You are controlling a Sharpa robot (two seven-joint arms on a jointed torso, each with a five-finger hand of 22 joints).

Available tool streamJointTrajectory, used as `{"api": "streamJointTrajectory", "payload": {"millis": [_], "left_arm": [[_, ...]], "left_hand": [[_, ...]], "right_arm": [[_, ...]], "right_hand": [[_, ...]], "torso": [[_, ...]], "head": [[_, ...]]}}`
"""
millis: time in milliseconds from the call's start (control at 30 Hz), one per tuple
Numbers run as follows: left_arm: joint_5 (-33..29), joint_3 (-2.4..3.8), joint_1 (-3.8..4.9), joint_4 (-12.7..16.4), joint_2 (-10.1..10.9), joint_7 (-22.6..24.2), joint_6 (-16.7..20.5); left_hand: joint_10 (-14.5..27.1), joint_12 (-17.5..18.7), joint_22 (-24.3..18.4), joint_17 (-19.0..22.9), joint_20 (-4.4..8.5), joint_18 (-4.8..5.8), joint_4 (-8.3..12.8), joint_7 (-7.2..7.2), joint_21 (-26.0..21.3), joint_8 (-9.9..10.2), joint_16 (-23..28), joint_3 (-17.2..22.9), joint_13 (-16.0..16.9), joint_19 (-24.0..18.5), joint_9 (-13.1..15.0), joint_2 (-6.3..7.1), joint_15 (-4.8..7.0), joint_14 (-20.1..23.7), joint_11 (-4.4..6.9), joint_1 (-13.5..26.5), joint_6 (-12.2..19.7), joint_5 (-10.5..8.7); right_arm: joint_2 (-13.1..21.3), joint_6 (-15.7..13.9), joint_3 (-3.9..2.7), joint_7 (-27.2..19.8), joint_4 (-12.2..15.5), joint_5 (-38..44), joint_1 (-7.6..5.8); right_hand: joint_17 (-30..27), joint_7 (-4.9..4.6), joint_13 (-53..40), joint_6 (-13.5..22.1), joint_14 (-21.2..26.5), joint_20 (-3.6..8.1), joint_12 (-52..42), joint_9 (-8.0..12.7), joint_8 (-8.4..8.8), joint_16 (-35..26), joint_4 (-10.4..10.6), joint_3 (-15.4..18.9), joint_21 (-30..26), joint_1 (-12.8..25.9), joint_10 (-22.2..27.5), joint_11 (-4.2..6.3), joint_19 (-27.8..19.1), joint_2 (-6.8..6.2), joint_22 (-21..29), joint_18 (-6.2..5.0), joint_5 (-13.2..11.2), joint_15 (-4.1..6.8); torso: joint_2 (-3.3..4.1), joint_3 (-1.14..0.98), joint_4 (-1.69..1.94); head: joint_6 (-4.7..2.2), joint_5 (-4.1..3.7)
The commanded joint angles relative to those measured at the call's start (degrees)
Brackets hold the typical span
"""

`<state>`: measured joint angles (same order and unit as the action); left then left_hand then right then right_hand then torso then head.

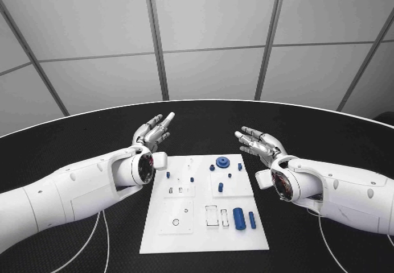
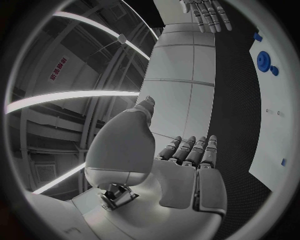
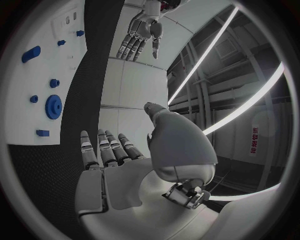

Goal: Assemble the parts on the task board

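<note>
The white task board (image 1: 197,233) lies in the middle of the black table, with small blue parts on it: a gear (image 1: 222,162) near its far edge, small pegs, and a thick cylinder (image 1: 238,218) beside a thinner one (image 1: 252,219) toward the near right. My left hand (image 1: 154,133) is raised beyond the board's far left corner, fingers apart, holding nothing. My right hand (image 1: 259,143) hovers off the far right corner, also spread and empty. The left wrist view shows the left hand (image 2: 181,165), the gear (image 2: 264,61) and the right hand (image 2: 206,12). The right wrist view shows the right hand (image 3: 119,160), the gear (image 3: 54,106) and the board (image 3: 31,80).
The black round table (image 1: 328,136) stretches around the board, its pale rim curving behind the hands. Thin white cables (image 1: 102,239) trail on the table beside both arms. Grey wall panels stand behind.
</note>
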<state>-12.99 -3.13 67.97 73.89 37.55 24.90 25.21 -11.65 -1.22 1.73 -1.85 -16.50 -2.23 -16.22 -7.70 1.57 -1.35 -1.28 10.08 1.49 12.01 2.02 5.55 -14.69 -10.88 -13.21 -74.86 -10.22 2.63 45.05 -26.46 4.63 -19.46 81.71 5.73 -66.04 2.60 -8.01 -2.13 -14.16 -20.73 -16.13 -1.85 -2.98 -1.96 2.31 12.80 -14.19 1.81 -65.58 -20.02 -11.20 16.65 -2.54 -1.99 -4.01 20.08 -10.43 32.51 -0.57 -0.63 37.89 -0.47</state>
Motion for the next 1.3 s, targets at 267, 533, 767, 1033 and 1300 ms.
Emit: {"api": "streamJointTrajectory", "payload": {"millis": [267,533,767,1033,1300], "left_arm": [[-0.43,-0.19,0.58,-1.47,1.41,-0.30,-3.45],[-0.35,-0.19,0.59,-0.46,2.86,-0.07,-5.32],[0.51,-0.19,0.65,1.83,4.76,1.30,-5.93],[1.48,-0.18,1.42,5.21,6.94,0.40,-6.78],[1.94,-0.17,2.27,10.36,9.40,-0.11,-6.91]], "left_hand": [[-4.70,-1.12,0.46,-0.98,-0.54,-1.12,-0.02,-8.90,0.97,-1.64,-1.53,0.17,0.60,2.05,1.01,-1.16,-0.76,-4.60,-1.78,-2.49,-4.64,0.27],[-28.14,-5.22,4.30,-5.99,-0.10,-2.88,2.22,-9.11,8.88,-7.85,-10.55,2.13,2.31,25.15,4.95,-1.85,1.95,-29.25,-1.27,-6.08,-22.64,0.34],[-41.89,-8.08,5.63,-8.43,0.13,-8.00,6.53,-6.99,13.52,-12.82,-15.62,6.67,2.46,33.73,7.59,-0.66,5.37,-40.00,1.60,-10.28,-36.86,0.34],[-46.25,-6.98,5.74,-9.47,0.67,-8.31,6.91,-6.32,14.89,-12.80,-16.41,11.11,2.24,36.15,7.41,0.94,6.48,-43.21,2.57,-9.14,-39.32,0.34],[-46.47,-6.10,5.71,-9.71,0.84,-8.29,7.06,-6.36,15.15,-12.48,-16.36,12.48,2.18,36.53,7.24,1.54,6.54,-43.62,2.54,-8.58,-39.42,0.33]], "right_arm": [[1.31,-3.51,-0.03,-1.96,-1.77,13.38,-1.36],[1.33,-4.39,-0.55,0.18,-2.93,30.79,-1.67],[1.18,-2.82,-0.90,3.69,-3.20,42.76,-2.83],[0.69,1.66,-1.01,8.70,-2.83,58.73,-5.39],[-0.77,4.83,-1.05,13.27,-2.98,70.08,-7.07]], "right_hand": [[3.18,-6.28,-1.55,-19.15,-27.87,-0.52,-2.83,-3.57,-5.28,5.49,-7.31,-3.63,2.60,-11.98,-28.22,-1.81,21.25,-1.12,-1.57,-5.34,-3.61,-0.73],[4.24,-5.14,-1.45,-34.27,-37.96,1.15,-3.10,-5.64,-9.16,8.42,-9.86,-9.10,4.95,-14.32,-37.74,0.81,35.19,-3.88,-1.99,-6.65,-4.71,2.17],[6.03,-3.70,-1.71,-38.52,-42.88,3.02,-2.81,-6.44,-10.64,9.28,-9.78,-14.55,4.75,-13.56,-44.42,2.58,40.36,-6.29,-1.90,-6.64,-4.53,4.07],[11.04,-2.54,-2.41,-40.62,-49.29,5.94,-2.47,-7.72,-11.59,12.75,-10.63,-14.54,7.33,-13.29,-49.23,4.31,47.42,-7.48,-2.99,-6.57,-4.69,6.65],[17.33,-1.54,-2.84,-41.77,-54.98,9.57,-2.00,-8.39,-11.47,16.98,-11.16,-12.01,14.51,-13.58,-50.90,5.60,56.74,-7.24,-6.74,-6.28,-5.54,9.16]], "torso": [[0.26,-0.14,0.64],[0.21,-0.08,0.65],[1.24,0.08,0.78],[2.54,0.03,0.90],[4.56,0.19,1.81]], "head": [[0.75,-1.16],[1.17,-1.33],[0.85,-1.85],[1.08,-2.14],[0.95,-3.00]]}}
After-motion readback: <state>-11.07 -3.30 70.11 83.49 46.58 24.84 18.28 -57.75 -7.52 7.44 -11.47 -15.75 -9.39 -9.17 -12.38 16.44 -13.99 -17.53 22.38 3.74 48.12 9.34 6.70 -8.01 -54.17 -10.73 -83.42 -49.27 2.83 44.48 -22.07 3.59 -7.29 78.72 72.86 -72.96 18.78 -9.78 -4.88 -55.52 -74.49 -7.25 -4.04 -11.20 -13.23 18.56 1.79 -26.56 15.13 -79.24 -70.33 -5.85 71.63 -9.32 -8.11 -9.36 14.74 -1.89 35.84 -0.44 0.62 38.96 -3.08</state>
